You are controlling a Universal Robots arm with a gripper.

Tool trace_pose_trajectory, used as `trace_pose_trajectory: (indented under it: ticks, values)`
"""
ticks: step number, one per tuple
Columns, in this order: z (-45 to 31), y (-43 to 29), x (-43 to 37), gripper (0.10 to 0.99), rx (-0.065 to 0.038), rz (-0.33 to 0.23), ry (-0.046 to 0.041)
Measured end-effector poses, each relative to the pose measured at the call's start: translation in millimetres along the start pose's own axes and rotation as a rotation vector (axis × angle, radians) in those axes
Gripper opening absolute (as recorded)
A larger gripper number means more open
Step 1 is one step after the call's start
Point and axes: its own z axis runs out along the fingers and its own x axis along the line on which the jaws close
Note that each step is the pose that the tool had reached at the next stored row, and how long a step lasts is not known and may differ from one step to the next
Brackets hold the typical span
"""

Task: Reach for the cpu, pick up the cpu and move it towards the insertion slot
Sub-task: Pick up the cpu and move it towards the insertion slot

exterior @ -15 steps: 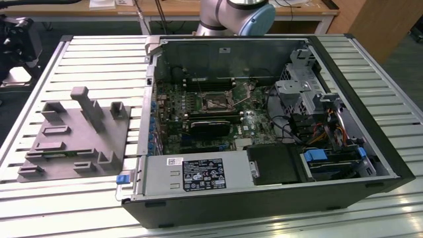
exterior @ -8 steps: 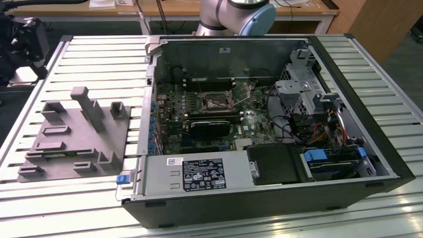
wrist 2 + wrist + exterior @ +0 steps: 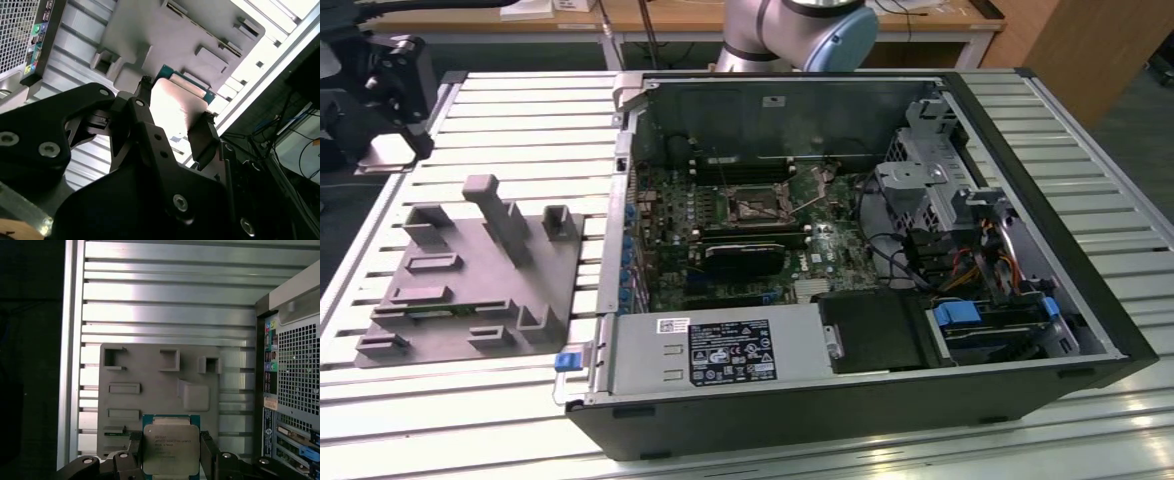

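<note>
The two jaws are clamping the one cpu (image 3: 170, 452), one black jaw pressing against each of two opposite edges. The chip is sitting flat between them, its pale metal top facing up and a green rim showing around it. In the second wrist view the same cpu (image 3: 175, 107) is showing pale between the jaws.

Below the jaws, and clear of the chip, one grey fixture (image 3: 150, 377) is lying on the slatted metal worktop (image 3: 170, 305). It is carrying three hollow upright blocks along its edge farthest from the jaws, one raised square pad and two shallow oblong recesses.

Beside the fixture, farther out from the jaws, one open computer case (image 3: 295, 370) is lying on the same worktop, turning its perforated rear wall toward the fixture. The exterior view is looking into that case (image 3: 854, 420). The one insertion slot (image 3: 758, 205) — shiny frame, dark centre, thin lever — is sitting on the motherboard (image 3: 670, 280), well apart from the jaws. One long black finned module (image 3: 747, 258) is lying just beside it. One pale section of the arm (image 3: 801, 30) is standing behind the case.
</note>
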Motion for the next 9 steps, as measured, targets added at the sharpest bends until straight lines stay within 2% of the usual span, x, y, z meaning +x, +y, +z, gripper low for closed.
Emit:
trace_pose_trajectory:
  ticks: [9]
  values:
    - [0.4,-0.1,-20.3,0.541,0.0,0.0,0.0]
